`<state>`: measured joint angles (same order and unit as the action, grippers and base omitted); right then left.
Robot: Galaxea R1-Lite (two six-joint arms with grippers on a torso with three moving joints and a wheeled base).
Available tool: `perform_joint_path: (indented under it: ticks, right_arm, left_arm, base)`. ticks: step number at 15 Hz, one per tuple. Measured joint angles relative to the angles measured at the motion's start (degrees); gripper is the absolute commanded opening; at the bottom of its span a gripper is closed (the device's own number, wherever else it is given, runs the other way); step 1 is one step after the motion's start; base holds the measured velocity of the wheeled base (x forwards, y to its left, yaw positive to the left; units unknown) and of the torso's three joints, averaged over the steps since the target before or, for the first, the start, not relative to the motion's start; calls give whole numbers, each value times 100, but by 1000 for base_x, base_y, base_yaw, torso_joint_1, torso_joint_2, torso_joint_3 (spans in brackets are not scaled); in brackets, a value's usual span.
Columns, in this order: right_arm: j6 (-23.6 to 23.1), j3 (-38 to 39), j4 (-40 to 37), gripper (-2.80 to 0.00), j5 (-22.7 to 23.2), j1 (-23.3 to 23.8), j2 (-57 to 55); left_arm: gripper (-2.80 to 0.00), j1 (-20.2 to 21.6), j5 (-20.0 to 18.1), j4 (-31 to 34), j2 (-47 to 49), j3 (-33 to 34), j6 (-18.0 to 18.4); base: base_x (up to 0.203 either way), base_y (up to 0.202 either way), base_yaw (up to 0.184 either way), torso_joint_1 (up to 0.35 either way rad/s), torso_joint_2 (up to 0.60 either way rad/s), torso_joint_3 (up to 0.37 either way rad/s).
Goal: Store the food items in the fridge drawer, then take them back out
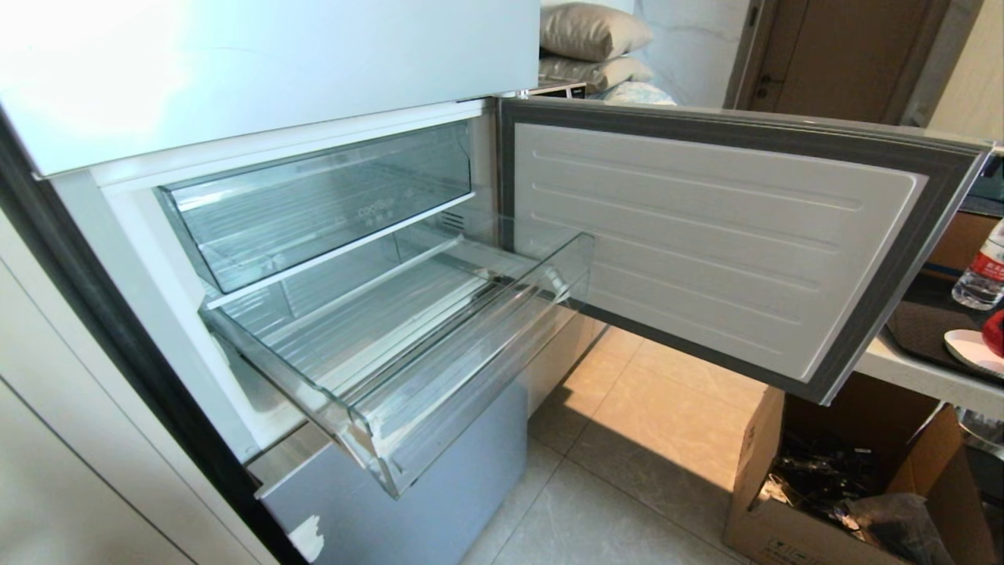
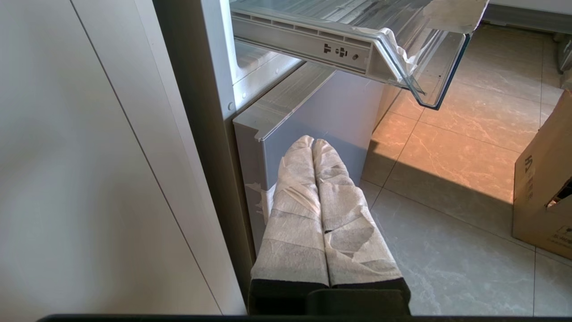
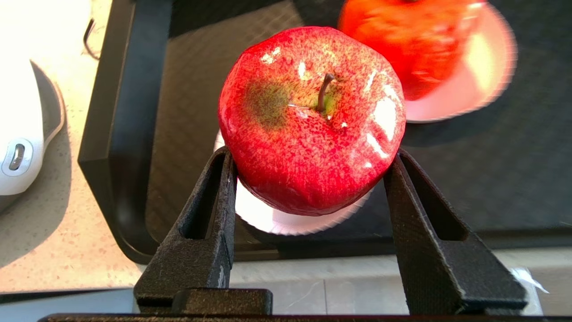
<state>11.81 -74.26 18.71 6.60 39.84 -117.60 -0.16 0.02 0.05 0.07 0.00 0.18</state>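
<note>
The right tool (image 3: 313,179) clamps a red apple (image 3: 311,120) above its white plate (image 3: 277,219); just beyond, another red food (image 3: 402,44) sits. The fridge drawer (image 1: 376,424) stands empty; the food is being taken back out. The left tool (image 2: 313,143) is closed, idle.

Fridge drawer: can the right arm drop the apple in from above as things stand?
Probably yes. The fridge drawer is pulled out, its top uncovered, the fridge door swung wide. The right gripper is clamped on the apple over the black tray, outside the head view.
</note>
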Motion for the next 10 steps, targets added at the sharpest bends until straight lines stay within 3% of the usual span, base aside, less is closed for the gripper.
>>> perform_joint_path:
  ticks: [3,4,10]
  right_arm:
    - [-9,-111,7,-280,1,-119,-160]
    - [-9,-127,8,0,1,-133,-187]
    - [9,-154,7,0,1,-161,-220]
  left_arm:
    - [-280,-2,2,2,0,0,-2]
    - [-280,-6,1,0,0,0,0]
    - [-280,-5,2,0,0,0,0]
  base:
    - [0,0,0,0,0,0]
    - [0,0,0,0,0,0]
    - [0,0,0,0,0,0]
